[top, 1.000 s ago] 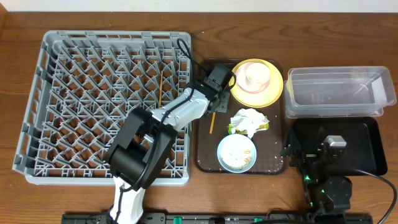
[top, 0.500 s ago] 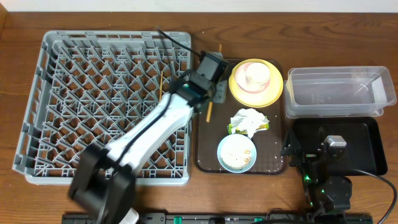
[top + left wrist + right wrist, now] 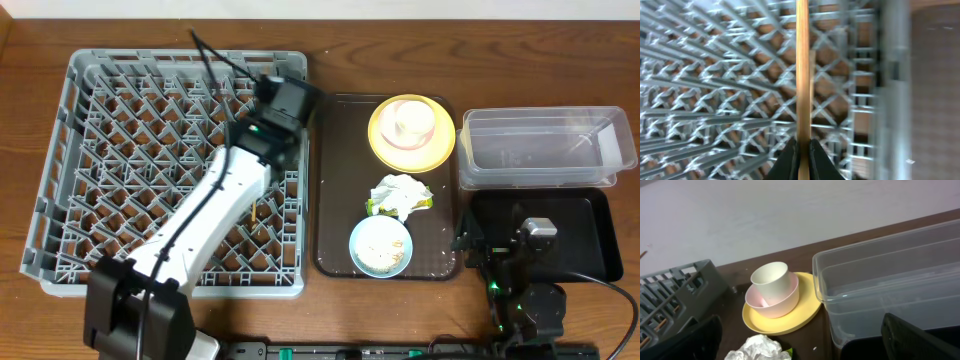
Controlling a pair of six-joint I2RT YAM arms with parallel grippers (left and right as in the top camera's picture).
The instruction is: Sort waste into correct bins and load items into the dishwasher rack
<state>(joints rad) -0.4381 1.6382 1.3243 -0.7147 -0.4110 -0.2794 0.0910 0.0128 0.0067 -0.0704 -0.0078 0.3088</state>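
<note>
While your left end effector (image 3: 803, 150) is clenched on the thin wooden chopstick (image 3: 802, 70), which hangs above the right part of the large grey plastic dishwasher rack (image 3: 55, 180), bring it low and line it up with a row of pegs before you release. Then it should lie flat between them and not bounce out onto the bench (image 3: 150, 25).

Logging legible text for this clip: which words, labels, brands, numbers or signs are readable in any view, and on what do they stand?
No text can be read in any view.
snack wrapper: mostly under the crumpled napkin; any print is too small to read.
dishwasher rack, clear tub, black tray, yellow plate, chopstick: no markings visible.
</note>
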